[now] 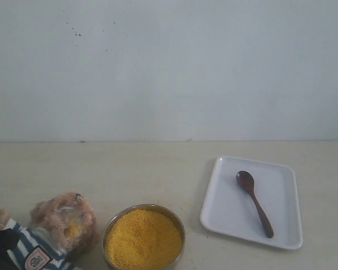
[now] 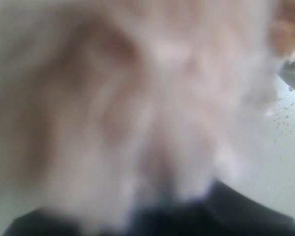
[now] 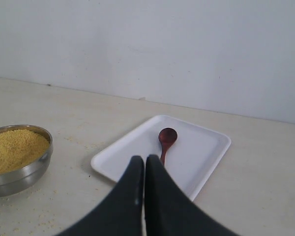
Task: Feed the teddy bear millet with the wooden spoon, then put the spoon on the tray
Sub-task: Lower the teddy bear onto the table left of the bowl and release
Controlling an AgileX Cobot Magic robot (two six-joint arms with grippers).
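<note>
A pale table (image 1: 129, 169) stands against a plain white wall (image 1: 169, 67). At about 4 o'clock in the exterior view lies the white tray (image 1: 225, 208). The wooden spoon (image 1: 256, 206) rests flat inside it, its oval bowl pointing to 11 o'clock and its handle to 5 o'clock.

At 6 o'clock sits a round metal bowl (image 1: 183, 230) heaped with yellow millet (image 1: 142, 239), just beside the tray but apart from it. At 8 o'clock, partly cut off by the edge, is the teddy bear (image 1: 62, 222) in its striped shirt, with yellow grains stuck to its snout, close to the bowl's 9 o'clock side.

The right gripper (image 3: 144, 158) has its two dark fingers pressed together with nothing between them, and it is held well back from the tray, out of the exterior view.

The left gripper (image 2: 152, 221) shows only as blurred dark shapes under a view filled with the bear's fur. Whether it is open or clamped cannot be told. A few loose grains (image 2: 285, 118) dot the table nearby.
</note>
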